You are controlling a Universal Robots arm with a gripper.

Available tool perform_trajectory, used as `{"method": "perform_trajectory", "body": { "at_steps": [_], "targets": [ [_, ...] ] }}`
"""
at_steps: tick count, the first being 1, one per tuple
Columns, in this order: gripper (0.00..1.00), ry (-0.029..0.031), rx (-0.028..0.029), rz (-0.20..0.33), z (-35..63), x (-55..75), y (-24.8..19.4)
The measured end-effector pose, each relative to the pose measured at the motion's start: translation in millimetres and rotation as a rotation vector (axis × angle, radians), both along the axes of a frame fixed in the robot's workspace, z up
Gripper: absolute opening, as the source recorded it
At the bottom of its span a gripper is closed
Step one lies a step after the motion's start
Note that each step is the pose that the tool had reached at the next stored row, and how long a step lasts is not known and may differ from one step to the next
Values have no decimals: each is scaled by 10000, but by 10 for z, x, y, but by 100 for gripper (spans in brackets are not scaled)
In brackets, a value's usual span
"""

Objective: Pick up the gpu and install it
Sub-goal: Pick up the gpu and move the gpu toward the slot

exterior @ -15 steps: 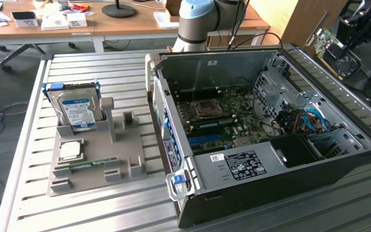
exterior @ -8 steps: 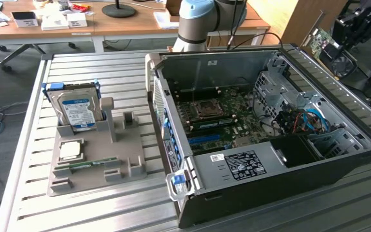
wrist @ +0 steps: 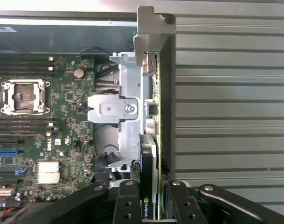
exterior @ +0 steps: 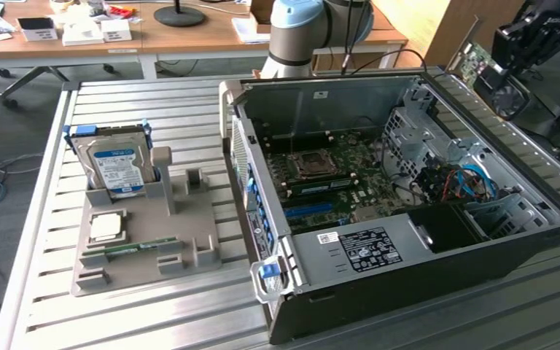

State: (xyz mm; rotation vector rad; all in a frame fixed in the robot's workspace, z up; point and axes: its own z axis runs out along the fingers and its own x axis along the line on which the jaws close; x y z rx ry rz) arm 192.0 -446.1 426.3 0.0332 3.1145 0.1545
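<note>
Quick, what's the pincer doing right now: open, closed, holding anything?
The pincer: closed on the gpu, gripping the card by its edge.

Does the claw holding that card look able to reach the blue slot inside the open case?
Probably yes. The claw grips the card above the case, whose side is off, and nothing covers the blue slot. The grey cage sits close by the card, though.

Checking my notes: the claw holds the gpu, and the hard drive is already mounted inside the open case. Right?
Not quite. The claw does hold the gpu, but the hard drive stands in the grey holder beside the open case, as the exterior view shows.
</note>
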Motion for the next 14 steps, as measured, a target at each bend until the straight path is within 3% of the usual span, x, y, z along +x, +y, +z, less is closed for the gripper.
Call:
{"method": "perform_trajectory", "body": {
  "at_steps": [14],
  "targets": [
    [27,-49,1,-1,-1,-462,0]
  ]
}}
